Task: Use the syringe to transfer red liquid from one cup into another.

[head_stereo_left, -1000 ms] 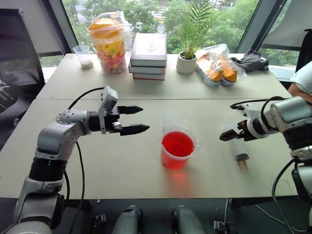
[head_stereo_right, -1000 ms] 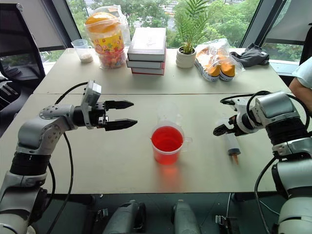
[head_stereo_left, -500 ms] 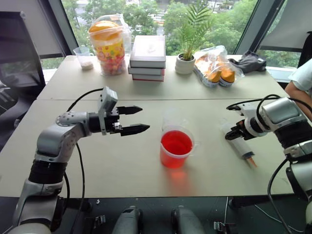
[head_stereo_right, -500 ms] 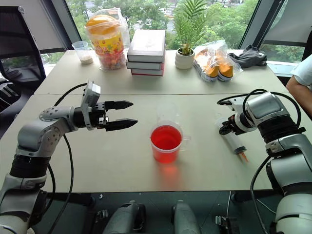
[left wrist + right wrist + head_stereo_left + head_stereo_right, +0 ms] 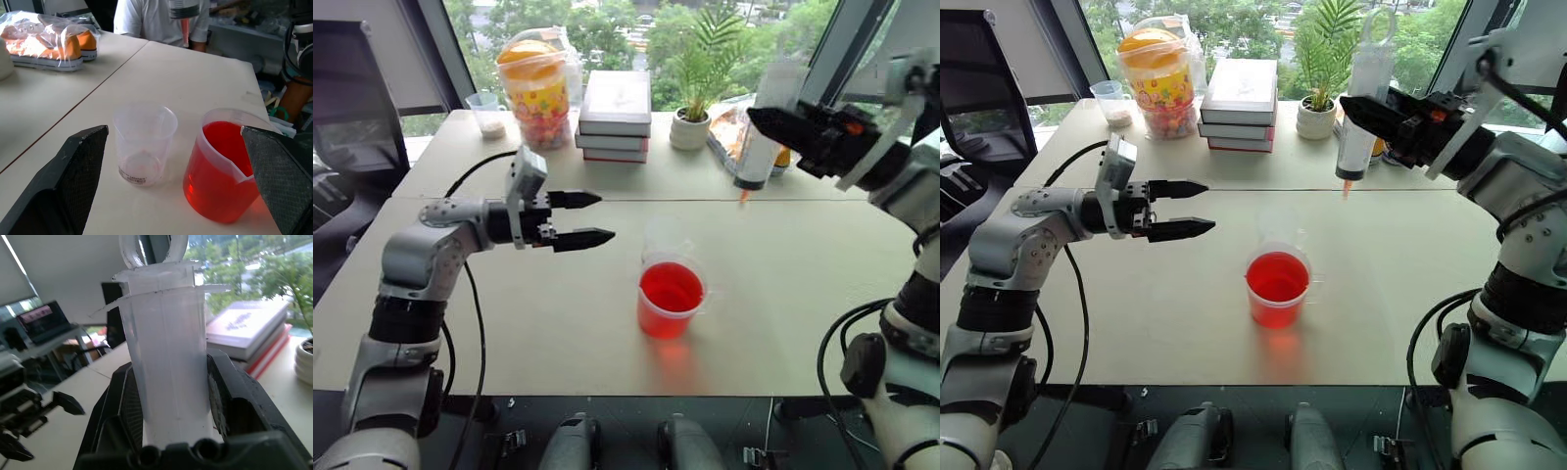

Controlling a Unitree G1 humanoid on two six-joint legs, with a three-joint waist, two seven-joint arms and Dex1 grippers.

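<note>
Between the wide-spread fingers of the left gripper (image 5: pixel 582 218), in its wrist view, stand the two vessels of the task: the red beaker (image 5: pixel 670 300), full of red liquid (image 5: pixel 1276 276), nearer one finger, and the colourless cup (image 5: pixel 144 143), empty and upright, just beside it and nearer the other. Both sit well ahead of those jaws, untouched. Past the beaker and raised well above the table (image 5: pixel 558 323), the right gripper (image 5: pixel 1371 110) has its jaws clamped on the barrel of the syringe (image 5: pixel 1359 93), which hangs upright, plunger ring up and orange tip down, off to the side of the beaker and not over it.

As I judge it, the step is carrying the tip to the beaker: keep the barrel upright, bring it over the middle of the red surface, then lower straight so the tip clears the rim and dips under.

Count: one syringe, one beaker, one empty cup, two grippers.
</note>
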